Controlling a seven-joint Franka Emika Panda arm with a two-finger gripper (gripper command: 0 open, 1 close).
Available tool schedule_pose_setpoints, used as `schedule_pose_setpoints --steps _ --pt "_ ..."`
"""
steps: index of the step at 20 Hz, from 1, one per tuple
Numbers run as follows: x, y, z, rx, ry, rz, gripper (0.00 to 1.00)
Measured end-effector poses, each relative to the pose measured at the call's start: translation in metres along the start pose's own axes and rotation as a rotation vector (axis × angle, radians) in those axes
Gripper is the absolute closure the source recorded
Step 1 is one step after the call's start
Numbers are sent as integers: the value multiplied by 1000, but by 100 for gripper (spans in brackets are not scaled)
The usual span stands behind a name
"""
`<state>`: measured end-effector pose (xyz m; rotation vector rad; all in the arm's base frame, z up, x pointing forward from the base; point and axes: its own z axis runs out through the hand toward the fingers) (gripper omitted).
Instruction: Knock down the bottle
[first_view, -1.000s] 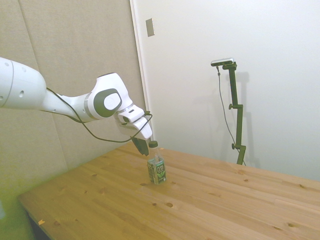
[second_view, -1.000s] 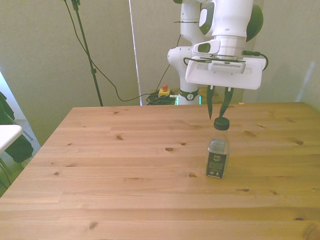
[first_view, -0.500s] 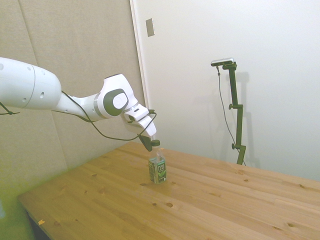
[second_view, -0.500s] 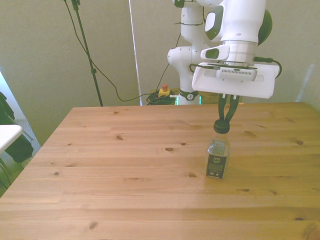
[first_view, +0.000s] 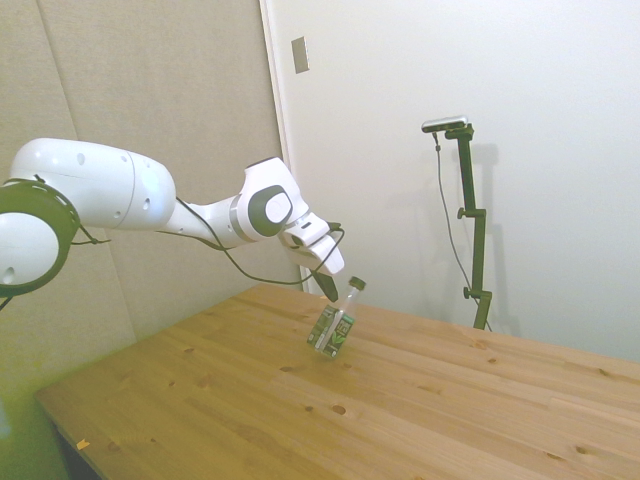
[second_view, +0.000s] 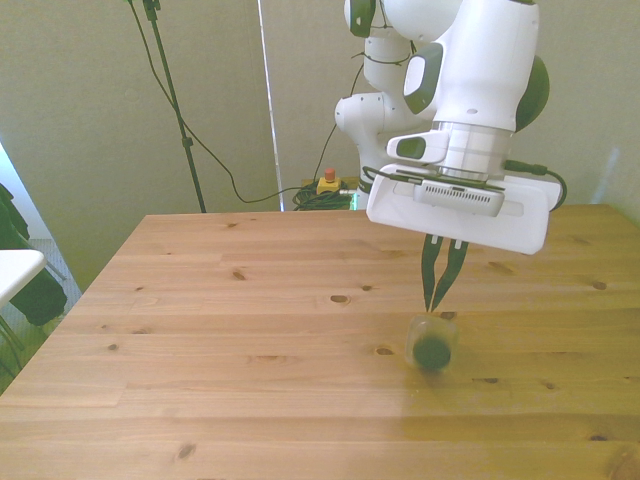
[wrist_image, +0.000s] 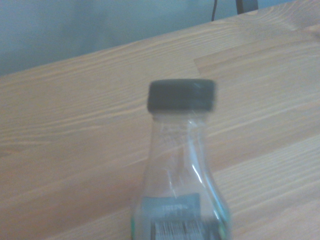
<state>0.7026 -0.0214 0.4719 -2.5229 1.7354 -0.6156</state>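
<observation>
White robot gripper, fingers pressed together, pushes the bottle, which tilts toward three o'clock in the side view; pushing high near the dark cap should topple it onto the table.

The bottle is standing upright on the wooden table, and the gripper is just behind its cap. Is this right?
Not quite. The bottle is not upright: the side view shows it tilted, its cap leaning away from the arm and only its base on the wooden table. The rest holds: the gripper is just behind the cap.
</observation>
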Motion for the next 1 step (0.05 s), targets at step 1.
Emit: schedule_pose_setpoints --steps 1 --pt "2 -3 1 4 4 5 100"
